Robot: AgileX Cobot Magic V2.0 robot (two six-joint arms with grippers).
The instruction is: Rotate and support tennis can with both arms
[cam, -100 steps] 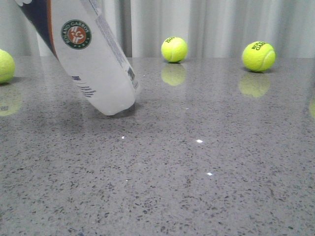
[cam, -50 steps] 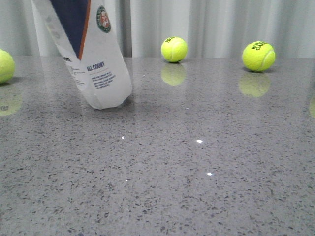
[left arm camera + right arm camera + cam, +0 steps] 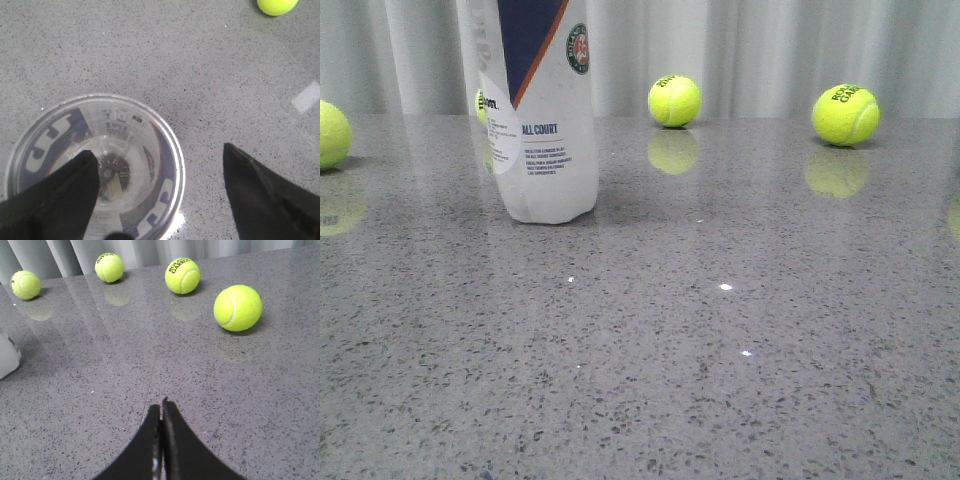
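Observation:
The tennis can [image 3: 540, 150] stands upright on the grey table, left of centre, with its "ALL COURT" text and navy-and-orange panel facing the front camera; its top is cut off by the frame. The left wrist view looks straight down into its open mouth [image 3: 125, 125] with the silver rim. My left gripper [image 3: 159, 149] is open and wide: one finger shows over the can's mouth, the other stands outside the rim, apart from it. My right gripper [image 3: 161, 402] is shut and empty, low over bare table; the can's base [image 3: 7, 357] shows at the edge of its view. Neither gripper shows in the front view.
Tennis balls lie at the back of the table: one in the middle [image 3: 674, 100], one at the right [image 3: 845, 113], one at the far left [image 3: 330, 133], one partly behind the can [image 3: 480, 105]. Several balls [image 3: 238, 307] lie ahead of the right gripper.
The can has swung from leaning to the left to standing upright, its base staying on the table, and it has turned about its axis so the "ALL COURT" side faces front.

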